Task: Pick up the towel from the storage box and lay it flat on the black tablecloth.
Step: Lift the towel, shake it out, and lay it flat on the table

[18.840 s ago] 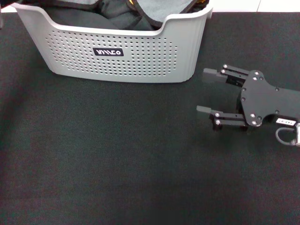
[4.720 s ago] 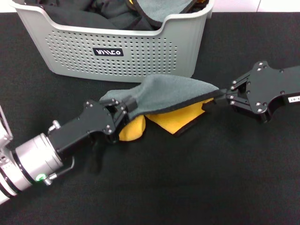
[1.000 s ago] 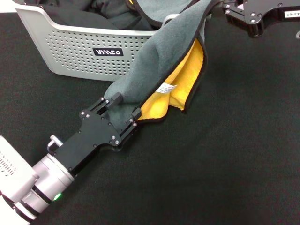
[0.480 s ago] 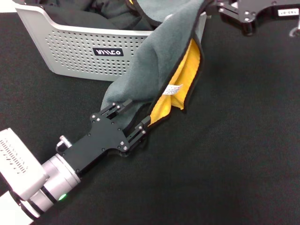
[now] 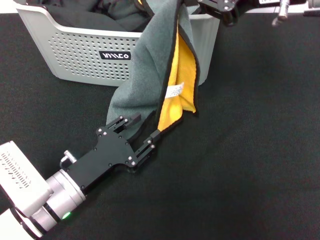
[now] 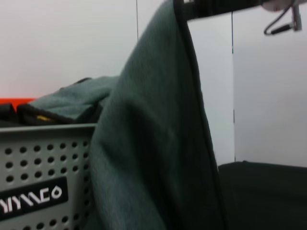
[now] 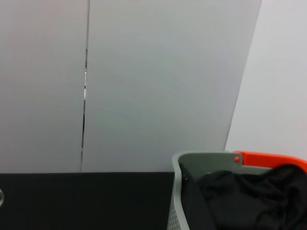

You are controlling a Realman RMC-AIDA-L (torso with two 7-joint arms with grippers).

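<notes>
Only one gripper is holding the towel (image 5: 152, 65) right now. I am holding its upper corner with my right gripper (image 5: 200, 6) at the twelve o'clock edge of the head view, above the near right corner of the storage box (image 5: 75, 55); its fingers are shut. My left gripper (image 5: 137, 132) is sitting low at about seven o'clock with its fingers spread apart, the towel's lower grey fold lying between and just past them, so I am judging it unclamped there. The towel is hanging steeply, long axis running from twelve down toward seven, grey face outward, yellow-orange lining and white tag (image 5: 174, 90) showing along its right edge, draped against the box front. The black tablecloth (image 5: 250, 165) is lying bare toward four o'clock, so spreading calls for drawing the two ends apart along that axis.
</notes>
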